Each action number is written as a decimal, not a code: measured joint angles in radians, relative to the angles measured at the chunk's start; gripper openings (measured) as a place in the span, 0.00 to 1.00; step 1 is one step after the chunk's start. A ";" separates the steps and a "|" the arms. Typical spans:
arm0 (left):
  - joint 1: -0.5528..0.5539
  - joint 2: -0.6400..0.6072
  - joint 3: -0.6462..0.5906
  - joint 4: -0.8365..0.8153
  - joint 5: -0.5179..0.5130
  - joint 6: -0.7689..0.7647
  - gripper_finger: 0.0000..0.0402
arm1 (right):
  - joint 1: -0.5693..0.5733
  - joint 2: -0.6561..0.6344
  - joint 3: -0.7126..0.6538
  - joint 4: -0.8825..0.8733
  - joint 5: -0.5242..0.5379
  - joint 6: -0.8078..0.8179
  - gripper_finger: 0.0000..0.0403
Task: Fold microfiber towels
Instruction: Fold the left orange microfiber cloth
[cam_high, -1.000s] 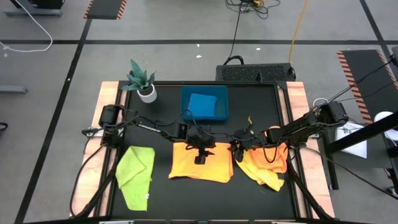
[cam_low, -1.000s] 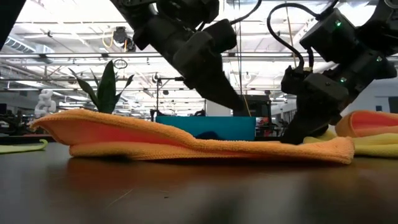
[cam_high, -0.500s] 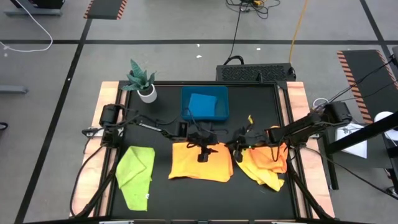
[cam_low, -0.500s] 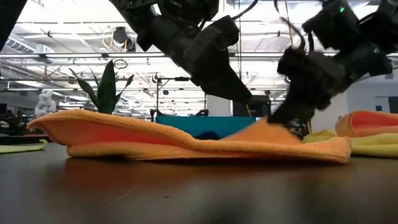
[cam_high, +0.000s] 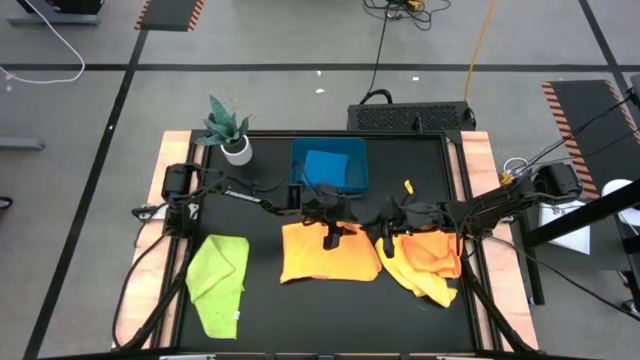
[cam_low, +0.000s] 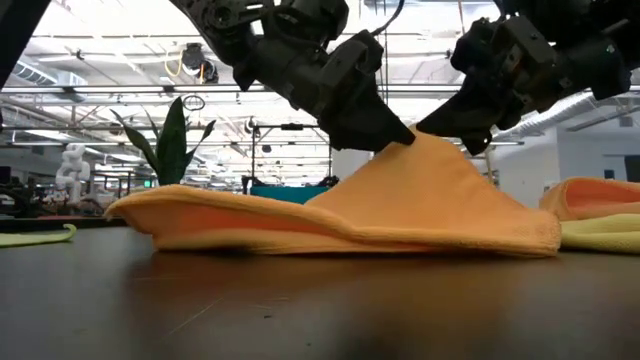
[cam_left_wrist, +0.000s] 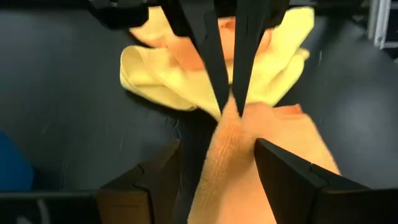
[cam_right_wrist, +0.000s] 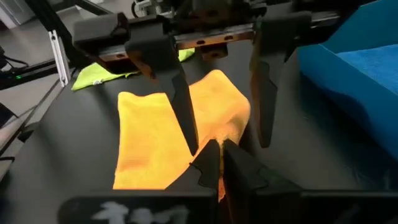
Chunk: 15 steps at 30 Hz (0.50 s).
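Observation:
An orange towel (cam_high: 328, 258) lies mid-table, its right part drawn up into a peak (cam_low: 425, 150). My right gripper (cam_right_wrist: 216, 146) is shut on that peak. My left gripper (cam_left_wrist: 217, 144) is open, and its fingers stand on either side of the raised ridge just behind the right gripper's tips. A lime green towel (cam_high: 216, 275) lies flat at the near left. A heap of orange and yellow towels (cam_high: 425, 268) sits at the right. A blue towel (cam_high: 325, 166) lies in the blue tray (cam_high: 300, 180). My right gripper pinches the orange towel between its two fingers at its right edge (cam_right_wrist: 214, 134), near the far corner; one layer or several, I cannot tell. The fingers come from the table's right, slanting slightly down. The held part stands up like a tent, while the towel's left part (cam_low: 200, 215) rests on the table. My left gripper: whether its fingers (cam_right_wrist: 183, 115) touch the ridge I cannot tell.
A potted plant (cam_high: 228, 130) stands at the far left corner. The blue tray sits at the far middle, just behind both grippers. The heap of towels lies under my right arm. Bare black tabletop (cam_high: 270, 320) runs along the near edge.
My right gripper has taken hold of the orange towel's right edge and risen, pulling that part up into a peak while the left part stays on the table. My left gripper has shifted slightly toward the far edge, closer to the peak.

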 joint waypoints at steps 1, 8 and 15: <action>0.002 0.000 0.000 0.011 0.007 -0.003 0.52 | 0.000 -0.001 0.000 -0.001 0.000 -0.005 0.00; 0.011 0.000 0.000 0.081 0.070 -0.038 0.52 | 0.000 -0.001 0.000 0.010 0.000 -0.044 0.00; 0.007 0.000 0.000 0.098 0.109 -0.043 0.52 | -0.007 -0.002 0.000 0.038 -0.026 -0.078 0.00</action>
